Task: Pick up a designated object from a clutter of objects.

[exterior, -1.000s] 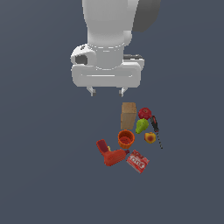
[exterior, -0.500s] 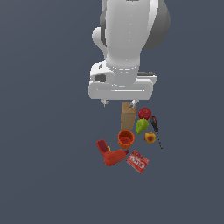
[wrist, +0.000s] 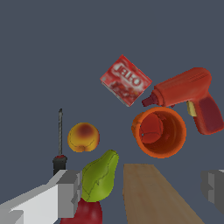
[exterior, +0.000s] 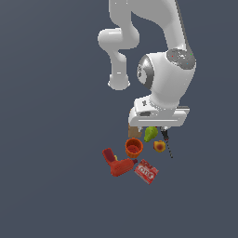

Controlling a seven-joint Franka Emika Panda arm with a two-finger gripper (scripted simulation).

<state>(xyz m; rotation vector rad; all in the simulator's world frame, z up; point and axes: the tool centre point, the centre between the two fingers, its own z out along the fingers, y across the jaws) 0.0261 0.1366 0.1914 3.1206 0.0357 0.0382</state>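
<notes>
The designated object, a slim screwdriver (exterior: 168, 145) with a black shaft and dark handle, lies at the clutter's edge on the exterior view's right, beside the peach (exterior: 159, 146). In the wrist view the screwdriver (wrist: 60, 140) lies just beyond one finger (wrist: 65, 194). My gripper (exterior: 153, 126) hovers low over the back of the clutter, open and holding nothing. In the wrist view the gripper (wrist: 142, 190) spans the green pear (wrist: 100, 175), red apple (wrist: 85, 212) and tan box (wrist: 153, 192). In the exterior view the hand hides the apple.
An orange cup (exterior: 134, 147) stands in the middle of the clutter, with a red drill (exterior: 118, 163) and a red printed box (exterior: 146, 171) in front of it. The green pear (exterior: 150, 134) and part of the tan box (exterior: 135, 132) peek out under the hand.
The arm has swung toward the exterior view's right and come down onto the clutter. The hand now covers the apple and most of the tan box. The objects have not moved.
</notes>
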